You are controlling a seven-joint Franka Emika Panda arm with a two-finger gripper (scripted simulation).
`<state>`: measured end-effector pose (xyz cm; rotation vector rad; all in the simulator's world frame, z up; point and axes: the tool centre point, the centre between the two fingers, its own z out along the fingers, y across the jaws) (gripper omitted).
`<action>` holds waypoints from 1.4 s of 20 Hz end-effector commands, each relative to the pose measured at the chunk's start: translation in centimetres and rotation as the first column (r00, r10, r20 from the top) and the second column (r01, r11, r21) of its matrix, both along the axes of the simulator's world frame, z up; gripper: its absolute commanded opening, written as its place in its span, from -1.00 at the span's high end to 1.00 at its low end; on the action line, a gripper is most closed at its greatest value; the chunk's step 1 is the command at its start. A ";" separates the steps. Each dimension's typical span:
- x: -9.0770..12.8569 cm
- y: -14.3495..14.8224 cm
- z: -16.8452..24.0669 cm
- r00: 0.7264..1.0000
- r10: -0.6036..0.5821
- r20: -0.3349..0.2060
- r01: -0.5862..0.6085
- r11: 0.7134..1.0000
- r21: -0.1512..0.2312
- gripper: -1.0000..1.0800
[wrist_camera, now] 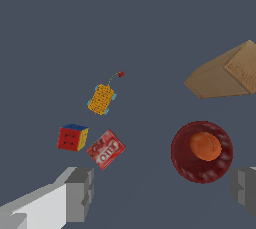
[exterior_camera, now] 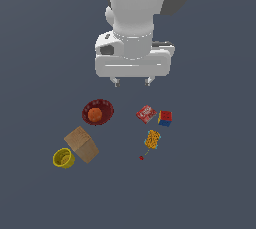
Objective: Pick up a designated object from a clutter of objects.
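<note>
Seen left to right in the exterior view: yellow cup point(exterior_camera: 63, 158) touching tan box point(exterior_camera: 81, 144), dark red bowl point(exterior_camera: 98, 111) holding orange ball point(exterior_camera: 95, 116), red packet point(exterior_camera: 146, 114), orange-yellow block point(exterior_camera: 152, 139) just below it, multicoloured cube point(exterior_camera: 165, 118). Above, gripper point(exterior_camera: 132, 81) spread wide, grasping nothing.

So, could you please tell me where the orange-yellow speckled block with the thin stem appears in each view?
Exterior view: the orange-yellow block lies right of centre, just below the red packet and the multicoloured cube, its stem ending in a red bead.
Wrist view: the block sits left of centre, above the cube and packet.
Shared landmark: the packet and cube pair beside it.
</note>
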<state>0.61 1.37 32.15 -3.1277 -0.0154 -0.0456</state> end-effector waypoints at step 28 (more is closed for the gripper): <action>1.9 -0.5 -1.3 0.995 -0.100 0.023 0.100 0.995 0.002 -0.92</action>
